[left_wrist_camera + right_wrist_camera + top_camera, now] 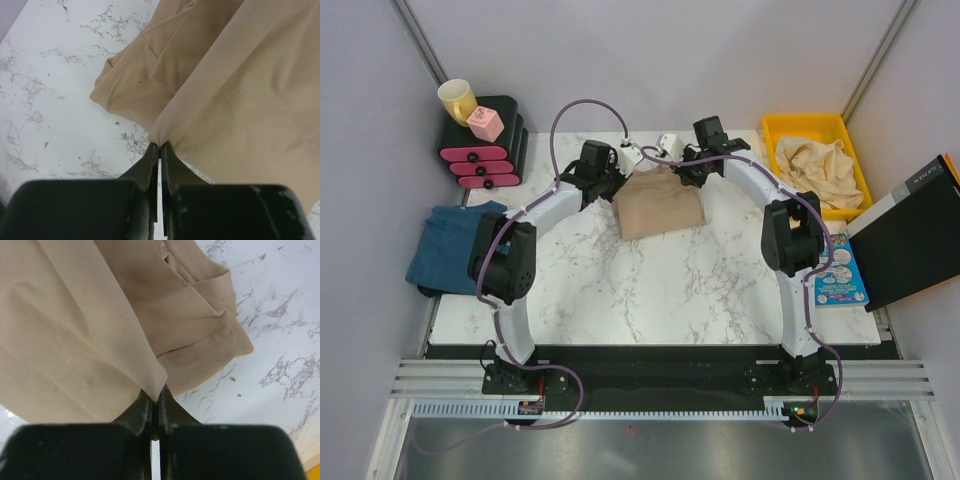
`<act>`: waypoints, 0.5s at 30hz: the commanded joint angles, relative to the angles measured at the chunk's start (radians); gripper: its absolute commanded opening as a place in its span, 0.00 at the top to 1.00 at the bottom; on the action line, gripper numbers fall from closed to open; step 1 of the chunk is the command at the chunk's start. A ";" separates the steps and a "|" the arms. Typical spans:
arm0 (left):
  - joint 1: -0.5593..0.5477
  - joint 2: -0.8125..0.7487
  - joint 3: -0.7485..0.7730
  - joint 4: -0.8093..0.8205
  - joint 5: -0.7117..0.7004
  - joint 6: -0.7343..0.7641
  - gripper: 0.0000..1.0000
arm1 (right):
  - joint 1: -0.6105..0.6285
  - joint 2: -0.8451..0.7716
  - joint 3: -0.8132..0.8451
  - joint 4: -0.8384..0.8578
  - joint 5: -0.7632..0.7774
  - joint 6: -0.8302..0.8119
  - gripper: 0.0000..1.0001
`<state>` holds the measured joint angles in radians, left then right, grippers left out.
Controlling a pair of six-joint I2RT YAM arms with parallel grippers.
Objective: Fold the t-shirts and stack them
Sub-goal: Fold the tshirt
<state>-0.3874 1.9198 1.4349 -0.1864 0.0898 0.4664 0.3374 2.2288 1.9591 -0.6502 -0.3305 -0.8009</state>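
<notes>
A tan t-shirt (pixel 658 203) lies partly folded at the middle back of the marble table (pixel 650 290). My left gripper (pixel 620 160) is shut on its far left corner, and the cloth (pixel 235 95) hangs from the fingertips in the left wrist view. My right gripper (pixel 678 158) is shut on the far right corner; the cloth (pixel 75 330) drapes from the tips in the right wrist view, with a sleeve (pixel 210 335) below. A teal-blue t-shirt (pixel 450 245) lies folded at the table's left edge. More beige t-shirts (pixel 820 170) lie crumpled in a yellow bin (pixel 775 128).
A black and pink rack (pixel 485 150) with a yellow mug (pixel 457 100) and a pink block (pixel 485 123) stands at the back left. A black box (pixel 910 240) and a printed card (pixel 840 275) lie at the right edge. Grey walls close the sides.
</notes>
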 commanded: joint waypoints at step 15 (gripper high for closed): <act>0.031 0.053 0.032 0.183 -0.473 0.017 0.23 | -0.028 -0.070 -0.184 0.403 0.291 0.141 0.25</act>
<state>-0.3569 2.0548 1.4826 -0.0959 -0.2893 0.4770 0.3061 2.2585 1.8221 -0.3122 -0.1001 -0.6903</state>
